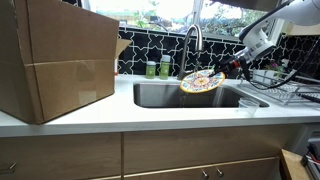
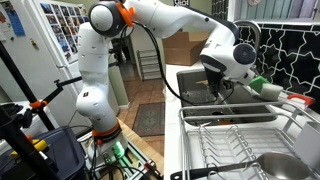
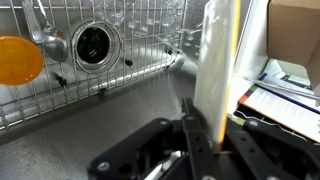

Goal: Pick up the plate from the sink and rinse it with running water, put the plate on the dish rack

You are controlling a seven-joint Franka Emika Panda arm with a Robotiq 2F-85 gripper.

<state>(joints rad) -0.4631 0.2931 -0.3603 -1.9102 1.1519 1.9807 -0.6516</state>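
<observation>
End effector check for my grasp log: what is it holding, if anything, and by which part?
The end effector holds the plate, pinched at its rim, above the sink.

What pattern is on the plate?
Busy multicolour painting, yellow-orange centre; the plate shows best in an exterior view.

Sink basin holds an orange dish and spoons below the plate; faucet stands at its 12 o'clock, cardboard box blocks 9 o'clock, dish rack occupies 3 o'clock.
</observation>
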